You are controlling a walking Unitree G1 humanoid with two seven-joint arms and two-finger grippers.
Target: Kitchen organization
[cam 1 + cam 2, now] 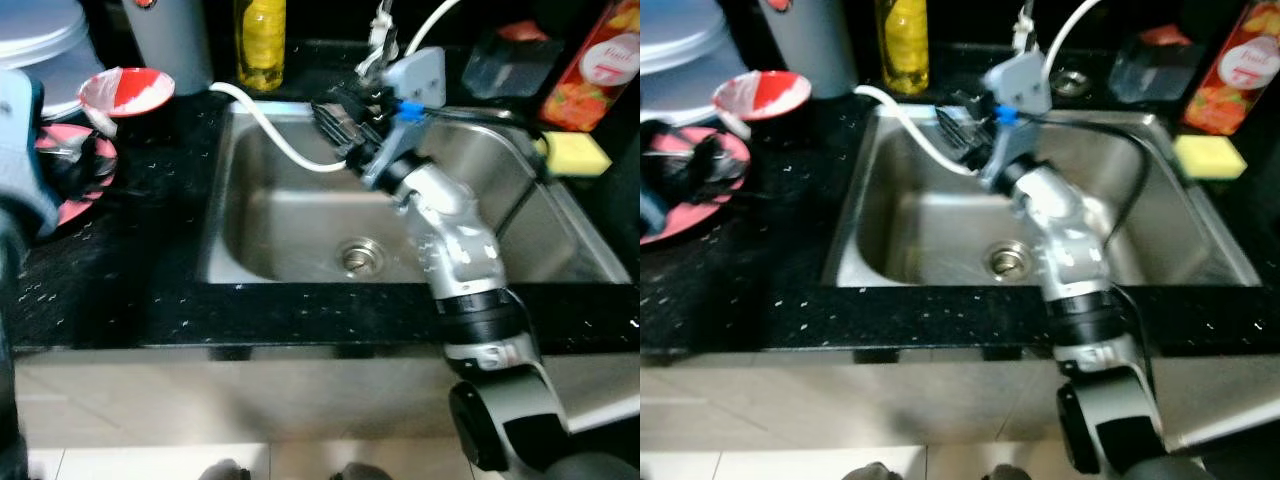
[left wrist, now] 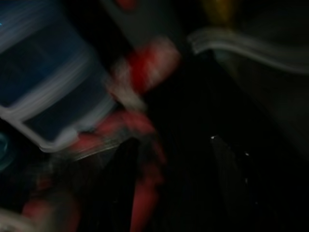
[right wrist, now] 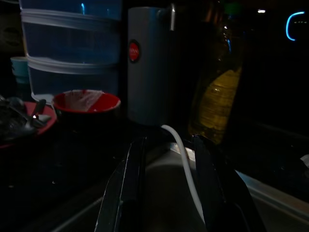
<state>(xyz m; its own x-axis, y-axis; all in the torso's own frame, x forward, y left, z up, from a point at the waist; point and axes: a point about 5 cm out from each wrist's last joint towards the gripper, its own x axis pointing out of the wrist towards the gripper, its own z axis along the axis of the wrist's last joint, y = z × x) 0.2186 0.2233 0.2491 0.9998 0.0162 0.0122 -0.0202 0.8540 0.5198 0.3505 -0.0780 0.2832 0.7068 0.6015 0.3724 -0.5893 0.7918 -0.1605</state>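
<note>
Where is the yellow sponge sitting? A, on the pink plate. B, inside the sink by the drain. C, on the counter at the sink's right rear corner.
C: the yellow sponge lies on the black counter beside the sink rim's right rear corner.

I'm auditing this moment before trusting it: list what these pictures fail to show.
1. Left hand: a blue blur at the left eye view's edge; fingers unreadable.
2. Left wrist view: motion blur smears the red bowl.
3. Red plate: dark clutter on it, too blurred to identify.
4. Juice carton: cut by the frame edge.
5. White hose: its lower end passes behind the right hand, fingers apart.
</note>
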